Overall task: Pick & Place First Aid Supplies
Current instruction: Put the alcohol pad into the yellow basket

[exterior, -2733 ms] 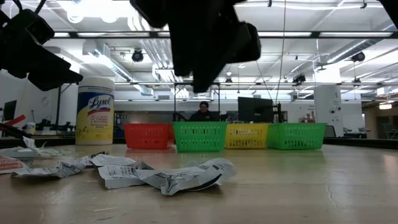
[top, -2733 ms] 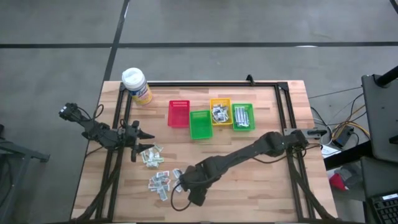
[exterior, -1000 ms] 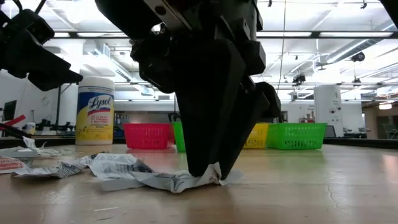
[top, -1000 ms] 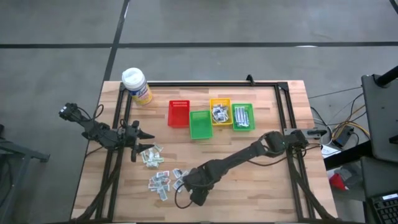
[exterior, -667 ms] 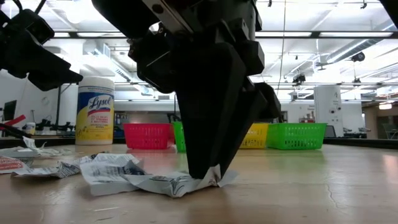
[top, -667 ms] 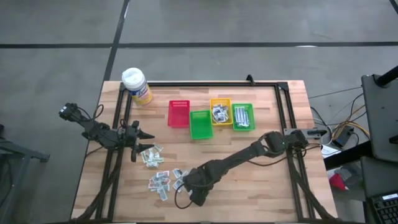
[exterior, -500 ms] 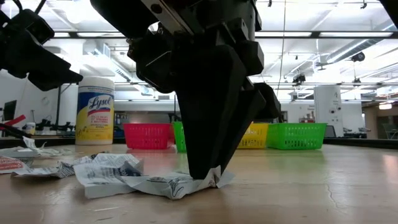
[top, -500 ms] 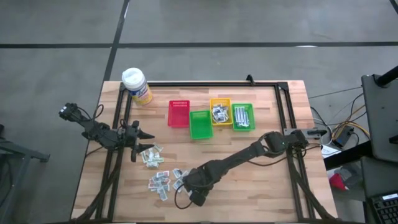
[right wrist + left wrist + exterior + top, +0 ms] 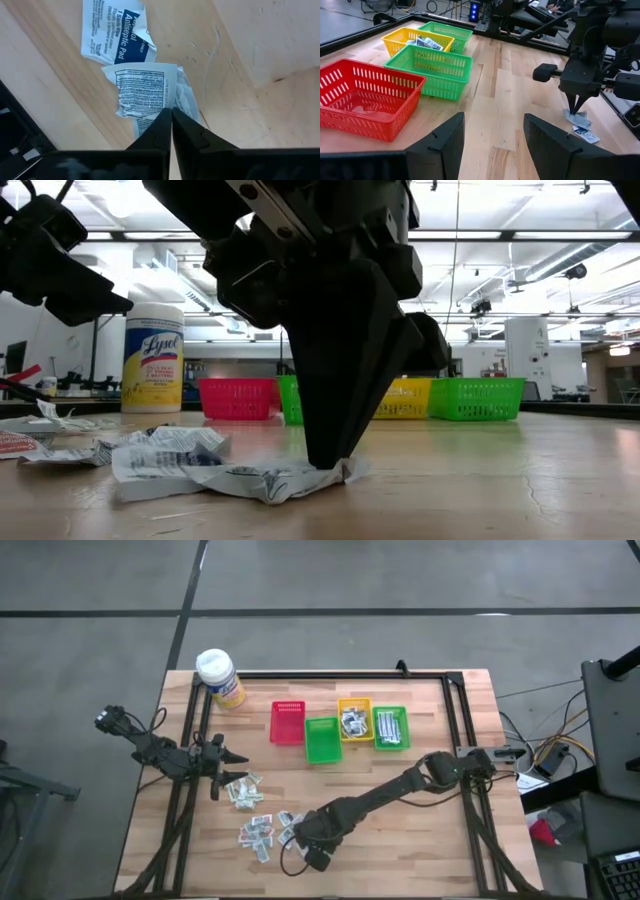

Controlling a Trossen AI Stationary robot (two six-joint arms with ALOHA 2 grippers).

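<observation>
A: What is the place?

B: A big workshop hall with ceiling lights, and a wooden table (image 9: pixel 420 840) with a dark frame. At its far side stand a red bin (image 9: pixel 288 722), a green bin (image 9: pixel 322 740), a yellow bin (image 9: pixel 354 719) and a second green bin (image 9: pixel 390 727). Near the far left corner stands a yellow tub (image 9: pixel 152 358) with a white cap; the label reads "Lysol".

A: Where are the first aid supplies?

B: Most packets (image 9: pixel 262 825) lie loose on the near left part of the table. Some already lie in the yellow bin and in the second green bin.

A: What does the right gripper (image 9: pixel 303 836) do?

B: It is down at the edge of the pile. Its fingers (image 9: pixel 165 131) are pressed together on a crumpled white packet (image 9: pixel 146 99) with small black print. Just beside it lies another packet (image 9: pixel 116 33); I can read "Antiseptic Pad" on its blue field.

A: And the left gripper (image 9: pixel 232 757)?

B: It waits over the left side of the table, near the packets, with the fingers (image 9: pixel 440 142) about half open and nothing between them.
</observation>
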